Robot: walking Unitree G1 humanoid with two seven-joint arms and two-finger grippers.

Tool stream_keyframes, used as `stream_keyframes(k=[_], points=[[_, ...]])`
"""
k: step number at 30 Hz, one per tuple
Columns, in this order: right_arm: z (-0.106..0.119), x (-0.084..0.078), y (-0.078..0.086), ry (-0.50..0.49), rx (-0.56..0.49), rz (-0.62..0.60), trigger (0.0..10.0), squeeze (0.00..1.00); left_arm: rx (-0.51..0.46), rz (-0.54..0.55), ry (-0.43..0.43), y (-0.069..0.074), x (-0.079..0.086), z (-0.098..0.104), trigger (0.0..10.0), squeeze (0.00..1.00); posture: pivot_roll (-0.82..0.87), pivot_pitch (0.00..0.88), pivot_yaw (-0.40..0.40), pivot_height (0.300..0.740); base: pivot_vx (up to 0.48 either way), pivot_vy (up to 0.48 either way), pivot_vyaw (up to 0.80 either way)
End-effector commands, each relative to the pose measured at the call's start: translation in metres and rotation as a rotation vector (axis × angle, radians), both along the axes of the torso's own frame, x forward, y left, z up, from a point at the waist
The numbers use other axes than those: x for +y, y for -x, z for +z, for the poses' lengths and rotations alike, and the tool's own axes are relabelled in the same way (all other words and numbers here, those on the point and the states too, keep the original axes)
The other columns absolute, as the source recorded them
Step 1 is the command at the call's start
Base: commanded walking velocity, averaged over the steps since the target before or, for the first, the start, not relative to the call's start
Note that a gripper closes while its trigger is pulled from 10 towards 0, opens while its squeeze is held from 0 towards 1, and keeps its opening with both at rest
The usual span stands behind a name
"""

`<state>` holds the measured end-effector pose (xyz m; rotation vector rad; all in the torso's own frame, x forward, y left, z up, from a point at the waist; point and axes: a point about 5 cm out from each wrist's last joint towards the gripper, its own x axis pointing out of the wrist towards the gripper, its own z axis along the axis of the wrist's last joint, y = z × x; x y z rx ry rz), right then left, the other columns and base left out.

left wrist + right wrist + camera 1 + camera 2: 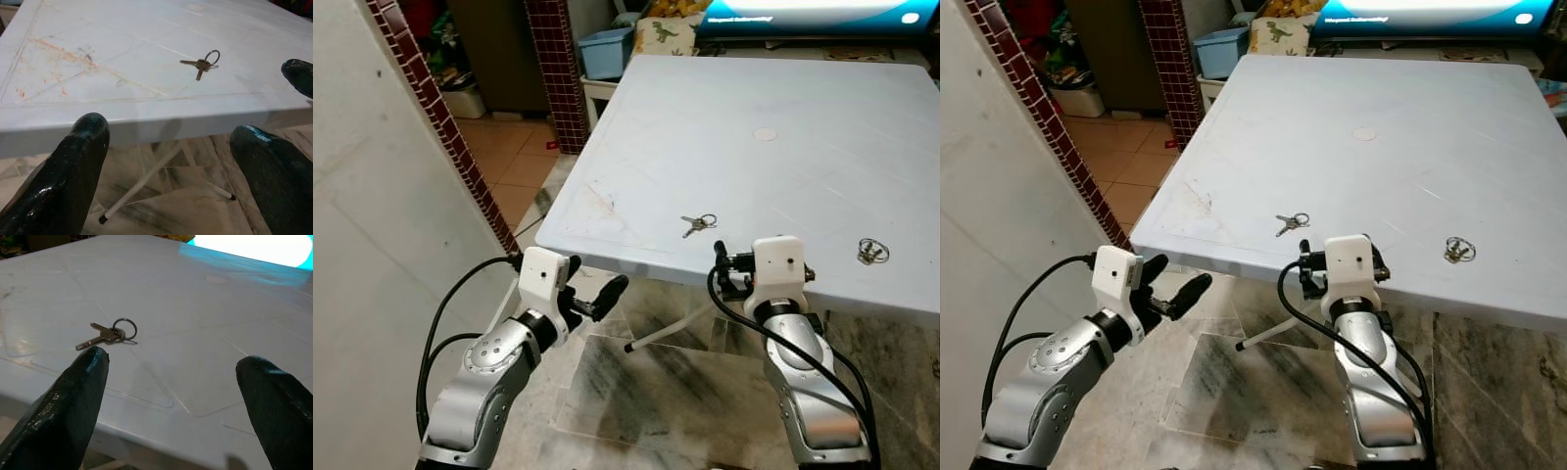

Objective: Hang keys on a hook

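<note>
While both arms were raised in front of the robot, the keys (698,224) lay flat on the white table (783,117), close to its near edge and not touched by anything. They looked like a couple of small keys on a ring.

The right gripper (171,396) sat right at the table's near edge, just short of the keys, with its fingers (73,401) spread wide; in the right wrist view the keys were beside the tip of one finger, a little ahead of it.

The left gripper (171,166) was off to the left, near the table's front corner, also spread wide, with its fingers (607,294) pointing toward the edge. Through its wrist camera you could see the tabletop from low down, orange-ish scuff marks (54,63) on it, and a white table leg (142,183) on the marbled floor.

Further right near the same edge sat a second small metal ring thing (872,252), well apart from the keys. I couldn't tell what it was. A blue bin (607,51) stood past the far left corner.
</note>
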<state>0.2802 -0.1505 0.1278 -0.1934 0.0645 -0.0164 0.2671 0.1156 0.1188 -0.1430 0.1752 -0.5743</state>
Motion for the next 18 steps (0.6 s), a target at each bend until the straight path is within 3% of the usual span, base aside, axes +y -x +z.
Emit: stream_keyframes(k=[1,2,3,4,5,6,7,8,9,18], points=[[0.005,0.0081,0.0013,-0.01,-0.014,0.025,10.0,1.0,0.007,0.0,0.001,0.0005,0.0027,-0.0012,10.0,0.0,-0.01,0.036,0.113,0.74,0.259,0.0,0.0],[0.0047,0.0089,0.0017,-0.01,-0.011,0.027,10.0,0.93,0.007,-0.002,0.002,0.0007,0.0025,-0.0012,10.0,0.0,-0.01,0.036,0.113,0.74,0.266,0.0,0.0],[0.0045,0.0095,0.002,-0.011,-0.008,0.029,10.0,0.93,0.007,-0.004,0.003,0.0008,0.0023,-0.0012,10.0,0.0,-0.01,0.036,0.113,0.74,0.266,0.0,0.0],[0.0043,0.0102,0.0019,-0.012,-0.006,0.032,10.0,0.46,0.007,-0.006,0.004,0.0006,0.002,-0.001,10.0,0.0,-0.01,0.037,0.113,0.74,0.277,0.0,0.0],[0.0042,0.0115,0.0019,-0.013,-0.002,0.038,10.0,0.26,0.006,-0.009,0.004,0.0004,0.0017,-0.0008,10.0,0.0,-0.01,0.037,0.113,0.74,0.307,0.0,0.0],[0.0043,0.0118,0.0021,-0.013,-0.001,0.039,10.0,0.2,0.006,-0.01,0.005,0.0003,0.0016,-0.0008,10.0,0.0,-0.01,0.037,0.113,0.74,0.315,0.0,0.0],[0.0044,0.0121,0.0022,-0.013,-0.001,0.04,10.0,0.06,0.006,-0.011,0.005,0.0003,0.0016,-0.0009,10.0,0.0,-0.01,0.037,0.113,0.74,0.319,0.0,0.0],[0.0046,0.0122,0.0022,-0.013,-0.001,0.041,10.0,0.06,0.006,-0.012,0.006,0.0003,0.0015,-0.001,10.0,0.0,-0.01,0.037,0.113,0.74,0.319,0.0,0.0],[0.0046,0.0122,0.0022,-0.012,-0.001,0.041,10.0,0.0,0.006,-0.014,0.007,0.0004,0.0013,-0.001,10.0,0.0,-0.01,0.037,0.113,0.74,0.319,0.0,0.0],[0.0032,0.016,0.0028,-0.011,0.012,0.058,10.0,0.0,0.01,-0.024,0.009,0.0012,-0.0008,-0.0014,10.0,0.0,-0.01,0.039,0.112,0.74,0.336,0.0,0.0]])
